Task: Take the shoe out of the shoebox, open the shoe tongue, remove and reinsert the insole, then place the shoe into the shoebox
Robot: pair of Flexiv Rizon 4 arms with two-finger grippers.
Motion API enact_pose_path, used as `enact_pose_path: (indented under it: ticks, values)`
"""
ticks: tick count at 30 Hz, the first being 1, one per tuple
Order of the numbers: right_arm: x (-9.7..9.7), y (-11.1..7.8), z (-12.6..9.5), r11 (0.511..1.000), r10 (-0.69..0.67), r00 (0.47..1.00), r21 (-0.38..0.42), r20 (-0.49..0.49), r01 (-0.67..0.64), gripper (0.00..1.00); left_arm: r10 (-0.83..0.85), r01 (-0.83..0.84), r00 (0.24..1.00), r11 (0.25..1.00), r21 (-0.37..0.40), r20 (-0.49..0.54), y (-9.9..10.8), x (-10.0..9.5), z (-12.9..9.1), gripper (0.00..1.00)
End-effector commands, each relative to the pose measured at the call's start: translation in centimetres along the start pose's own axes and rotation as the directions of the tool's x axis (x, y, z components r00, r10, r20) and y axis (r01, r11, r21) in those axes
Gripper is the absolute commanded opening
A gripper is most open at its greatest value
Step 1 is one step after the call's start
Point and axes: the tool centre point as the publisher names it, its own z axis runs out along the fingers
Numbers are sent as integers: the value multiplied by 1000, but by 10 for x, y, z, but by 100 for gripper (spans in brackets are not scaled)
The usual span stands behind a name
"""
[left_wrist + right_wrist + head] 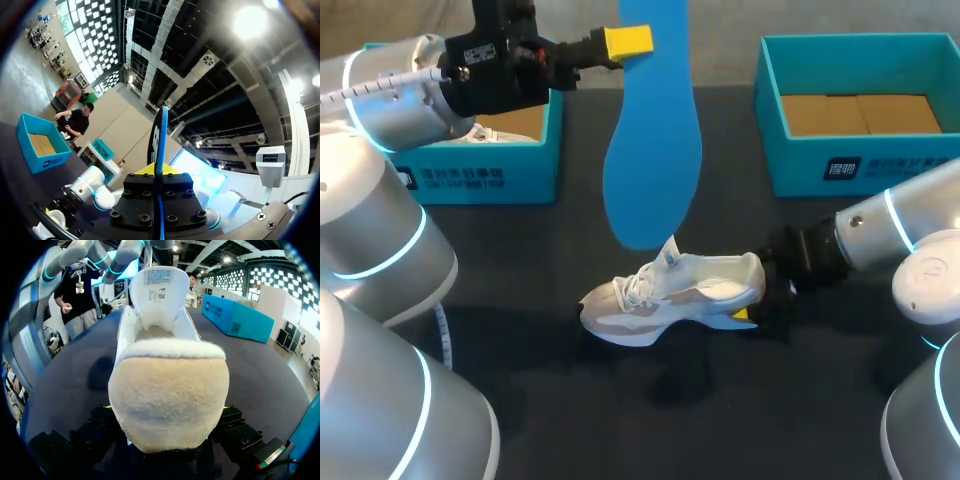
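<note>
The white sneaker (167, 390) on the dark desk (520, 400) is gripped by the right pincer (752, 312) at its heel. The left pincer (626, 42) clamps the blue insole (652, 150), which hangs above the sneaker.

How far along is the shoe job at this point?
Done: shoe out on the table, tongue up, insole out. In hand: left end effector holds the insole above the shoe; right end effector grips the heel. Remaining: reinsert insole, put shoe in a shoebox.
</note>
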Motion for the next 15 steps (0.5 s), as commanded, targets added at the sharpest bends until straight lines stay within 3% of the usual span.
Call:
enact_pose_path:
  ticks: [1,12,15]
  values:
    - [0,1,1,1000,0,1000,4,1,0,0,2,-2,1000,1000,2,2,2,-2,-1,0]
    - [0,1,1,1000,0,1000,4,1,0,0,2,-2,1000,1000,2,2,2,-2,-1,0]
    - [0,1,1,1000,0,1000,4,1,0,35,2,-2,1000,1000,2,2,2,-2,-1,0]
